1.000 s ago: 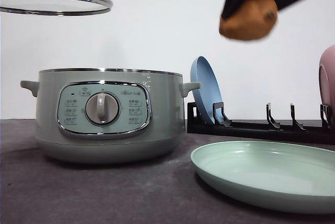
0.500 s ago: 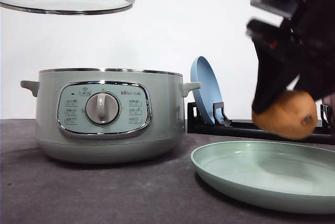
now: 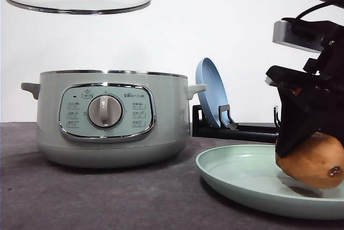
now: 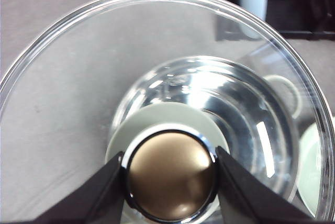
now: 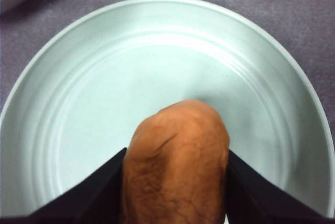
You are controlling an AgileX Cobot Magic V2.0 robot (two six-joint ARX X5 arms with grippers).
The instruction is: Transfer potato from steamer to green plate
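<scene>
The right end effector point(image 5: 175, 192) grips the potato point(image 3: 310, 161) just over the green plate point(image 3: 242, 179).

Black right arm point(image 3: 314, 112) with grey camera box point(image 3: 301, 32), black cable point(image 3: 314, 8)

The steamer point(image 3: 110, 117) carries small icons and tiny characters on its control panel point(image 3: 106, 113), around the dial point(image 3: 105, 112). None are legible.
</scene>
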